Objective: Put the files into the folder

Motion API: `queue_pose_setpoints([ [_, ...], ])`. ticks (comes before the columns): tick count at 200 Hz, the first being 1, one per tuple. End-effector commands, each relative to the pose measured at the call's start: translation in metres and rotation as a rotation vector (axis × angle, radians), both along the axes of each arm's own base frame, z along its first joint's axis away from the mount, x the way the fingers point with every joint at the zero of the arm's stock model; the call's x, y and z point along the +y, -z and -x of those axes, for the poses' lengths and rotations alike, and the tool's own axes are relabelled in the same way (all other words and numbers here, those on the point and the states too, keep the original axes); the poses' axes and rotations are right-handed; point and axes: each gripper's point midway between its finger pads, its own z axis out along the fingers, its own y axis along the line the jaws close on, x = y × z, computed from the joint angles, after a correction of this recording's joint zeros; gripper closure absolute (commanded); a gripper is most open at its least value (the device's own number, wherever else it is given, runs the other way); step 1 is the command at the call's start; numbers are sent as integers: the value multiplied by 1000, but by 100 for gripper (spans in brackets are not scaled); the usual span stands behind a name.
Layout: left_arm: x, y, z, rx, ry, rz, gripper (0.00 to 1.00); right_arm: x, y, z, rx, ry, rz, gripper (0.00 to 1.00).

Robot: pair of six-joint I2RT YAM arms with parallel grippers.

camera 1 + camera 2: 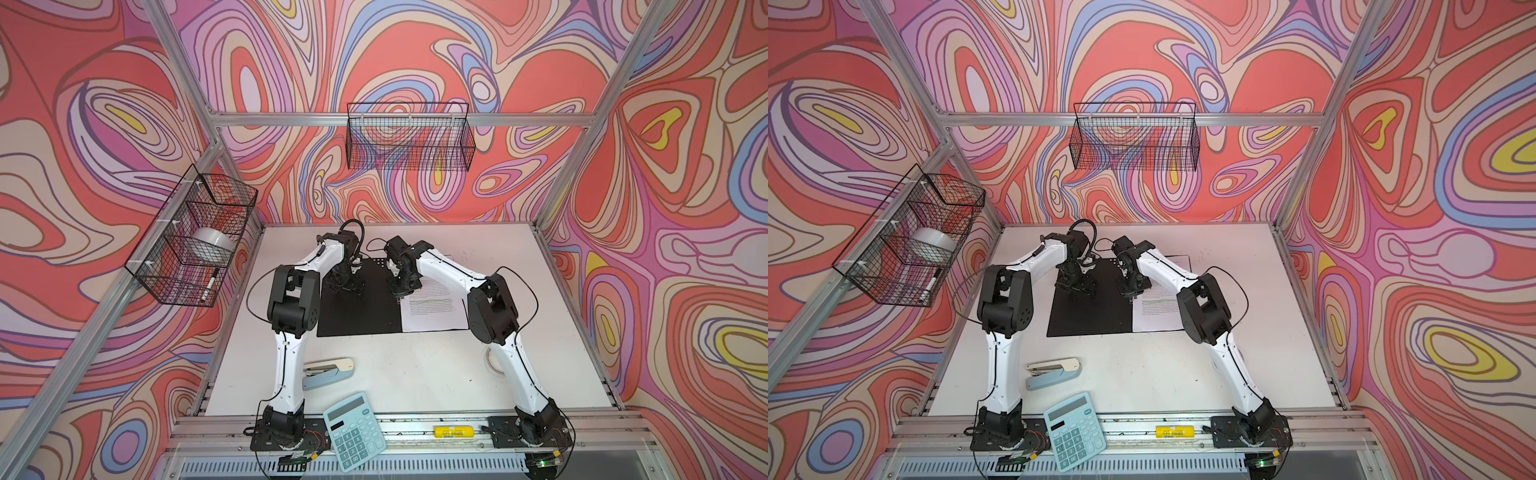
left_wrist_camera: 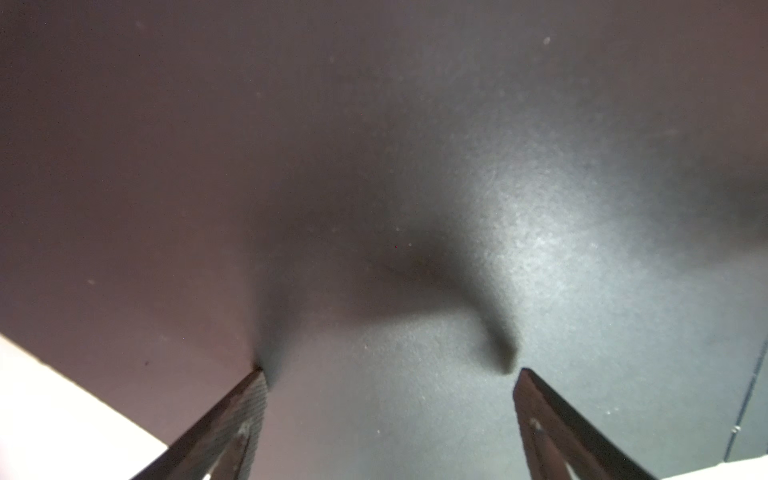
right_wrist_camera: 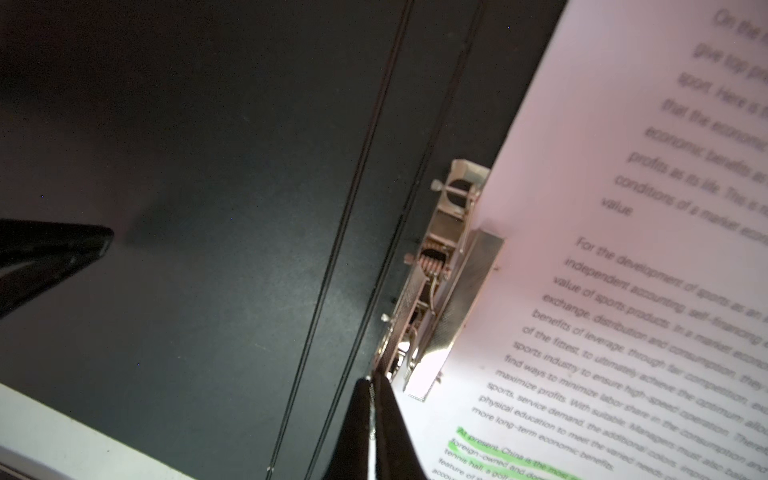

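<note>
1. In both top views, the thin open folder with a black lining (image 1: pixel 357 307) lies beneath both claws. The white printed paper files (image 1: pixel 432 309) rest on the half under the right claw (image 1: pixel 400 294).
2. In the left wrist view, the left claw (image 2: pixel 390 372) is spread wide over the folder, which looks stiff.
3. In the right wrist view, the right claw is pressed together, its tip at the silver metal spring clip (image 3: pixel 449 291) that overlaps the files' edge. The files look light and floppy, so they are probably best taken by an edge.

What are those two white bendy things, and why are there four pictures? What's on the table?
Those are two robot arms, each ending in a pincer called a gripper. Two pictures look down from above; two come from cameras on the arms' wrists. On the white table lies an open folder, black inside, with printed files on its right half under a metal clip. Nearer the front are a stapler and a teal calculator. The left gripper is open over the black cover, holding nothing. The right gripper is shut, its tip by the clip's end.
</note>
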Motion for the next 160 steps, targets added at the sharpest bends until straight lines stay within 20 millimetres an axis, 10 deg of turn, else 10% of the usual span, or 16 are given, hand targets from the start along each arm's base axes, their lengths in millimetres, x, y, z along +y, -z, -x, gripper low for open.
queue_pose_setpoints([
  [1,7,17,14,83,-15,-10,7,-39,62,35,184,10,185,95],
  [160,9,19,15,83,-26,3,7,-48,76,33,197,11,255,96],
])
